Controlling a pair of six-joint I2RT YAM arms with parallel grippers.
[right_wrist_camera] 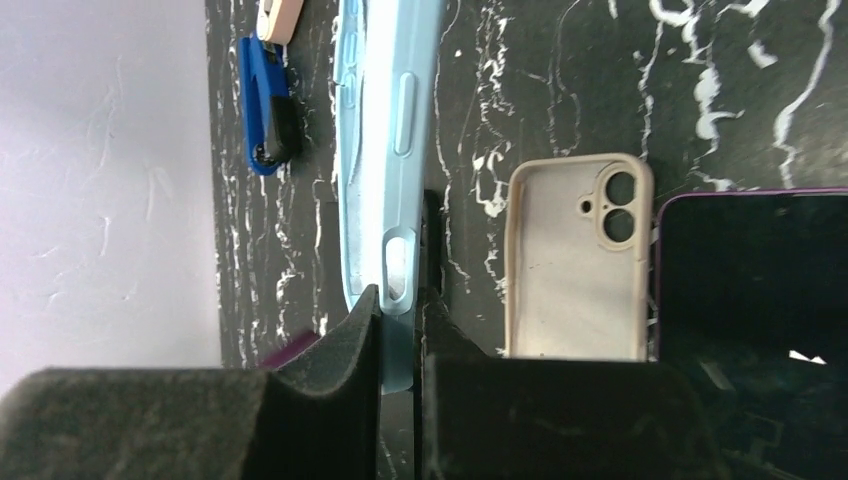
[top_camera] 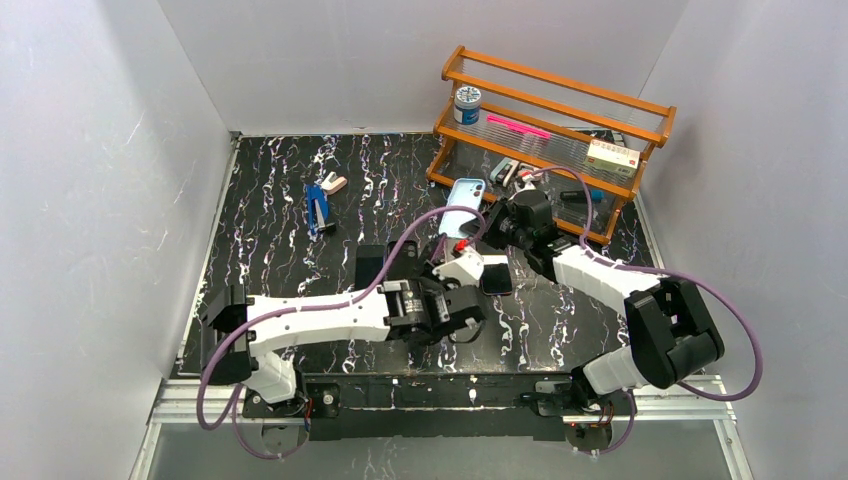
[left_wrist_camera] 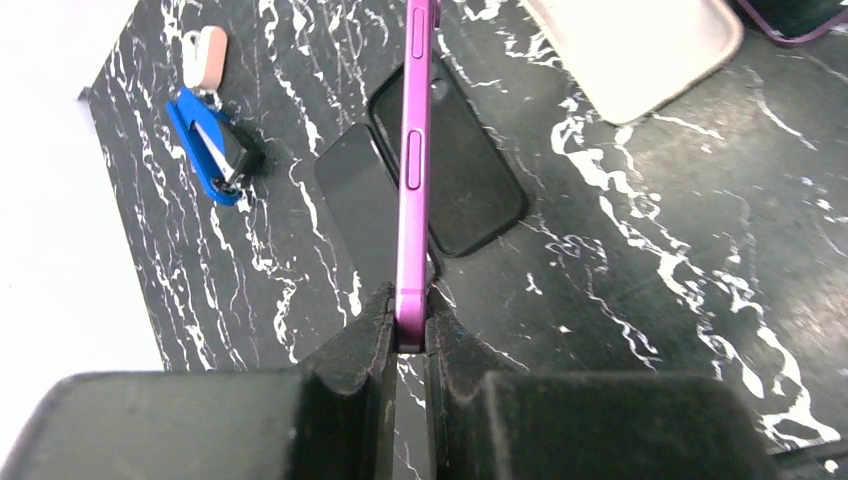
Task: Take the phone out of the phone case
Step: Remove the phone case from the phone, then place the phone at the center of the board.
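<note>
My left gripper (left_wrist_camera: 410,335) is shut on the bottom edge of a purple phone (left_wrist_camera: 415,150), held edge-on above the table. The phone's far end runs out of the top of the left wrist view. My right gripper (right_wrist_camera: 400,320) is shut on one end of a light blue phone case (right_wrist_camera: 385,150), also held edge-on. From above, the case (top_camera: 465,205) hangs near the rack with its camera cut-out showing. I cannot tell whether phone and case still touch.
On the marble table lie a beige case (right_wrist_camera: 575,260), a dark slab with a purple rim (right_wrist_camera: 750,270), a black case (left_wrist_camera: 470,180) and a black phone (left_wrist_camera: 355,190). A blue stapler (top_camera: 318,212) lies at the left. A wooden rack (top_camera: 555,120) stands at the back right.
</note>
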